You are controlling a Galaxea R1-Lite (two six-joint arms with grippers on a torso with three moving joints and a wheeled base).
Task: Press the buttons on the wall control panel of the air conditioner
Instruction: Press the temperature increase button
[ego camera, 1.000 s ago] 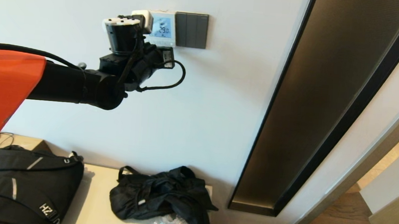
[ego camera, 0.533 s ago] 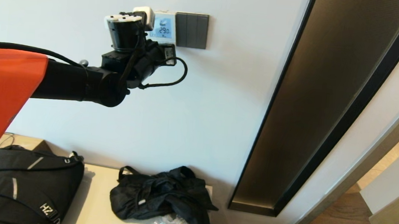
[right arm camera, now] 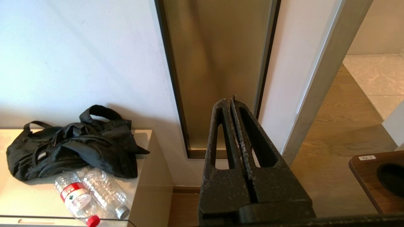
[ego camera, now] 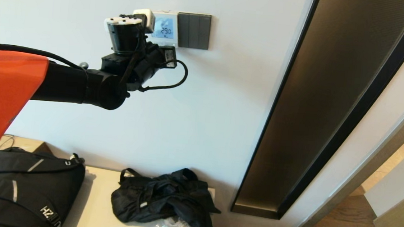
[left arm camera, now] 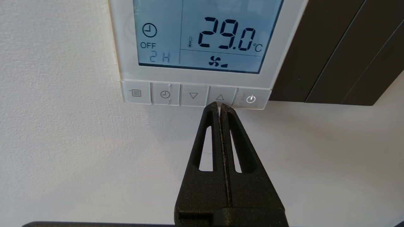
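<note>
The white wall control panel (ego camera: 165, 28) hangs high on the wall, its blue screen (left arm camera: 205, 34) reading 29.0 °C, OFF 2H. A row of clear buttons runs under the screen: menu (left arm camera: 136, 93), clock (left arm camera: 165, 94), down arrow (left arm camera: 193, 95), up arrow (left arm camera: 220, 97), power (left arm camera: 251, 99). My left gripper (left arm camera: 220, 105) is shut and empty, its tips at the lower edge of the up arrow button. In the head view the left arm's wrist (ego camera: 125, 39) covers the panel's left side. My right gripper (right arm camera: 229, 101) is shut, parked low, away from the panel.
A dark grey switch plate (ego camera: 194, 30) adjoins the panel's right side. A tall dark glass strip (ego camera: 318, 101) stands to the right. Below, a low cabinet (ego camera: 97, 206) carries a black backpack (ego camera: 19, 189), a crumpled black bag (ego camera: 163, 197) and plastic bottles (right arm camera: 91, 192).
The left arm shifted slightly right and toward the panel half a second ago, then came back a little left. The display still reads 29.0.
</note>
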